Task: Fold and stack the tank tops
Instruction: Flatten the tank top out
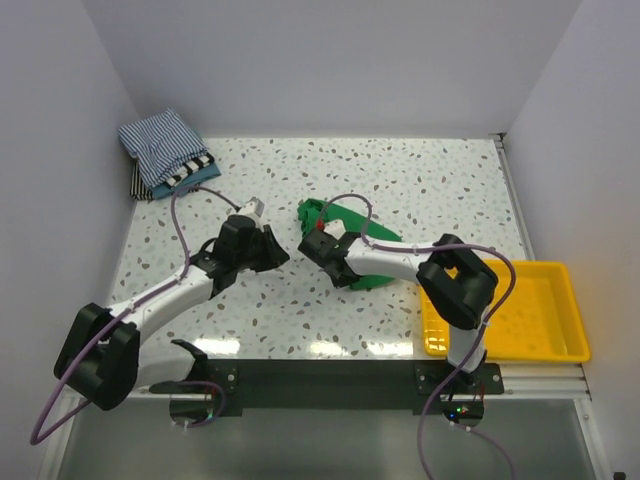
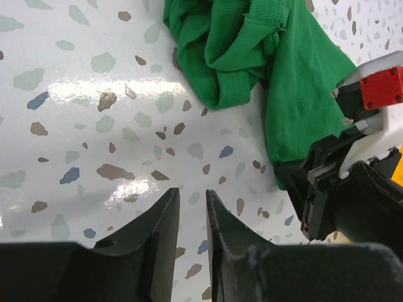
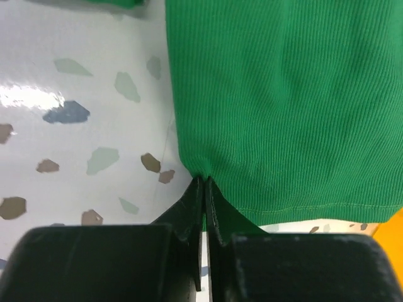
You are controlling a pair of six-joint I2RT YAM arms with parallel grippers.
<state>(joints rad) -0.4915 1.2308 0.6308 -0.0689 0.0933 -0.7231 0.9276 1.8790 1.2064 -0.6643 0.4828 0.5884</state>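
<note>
Only the top view takes in the whole counter [image 1: 420, 180]. In the far left corner the blue-striped top [image 1: 160, 145] lies folded on the black-and-white top [image 1: 192, 176], and the tray [image 1: 545, 315] sits at the near right edge. The green top [image 1: 312, 212] lies bunched near the middle, partly hidden there under my right arm.

My right wrist view gives what the top view cannot. My right jaws [image 3: 203, 181] are pressed together with the green top's edge pinched between their tips. The ribbed cloth puckers at that spot, and the hem runs off to the right.

My left wrist view shows the crumpled part of the green top, heaped in loose folds, with my right wrist just beside it. My left jaws [image 2: 192, 195] stand narrowly apart with nothing between them, over bare counter. The green top lies ahead of them, up and to the right in that view, not touching them.
</note>
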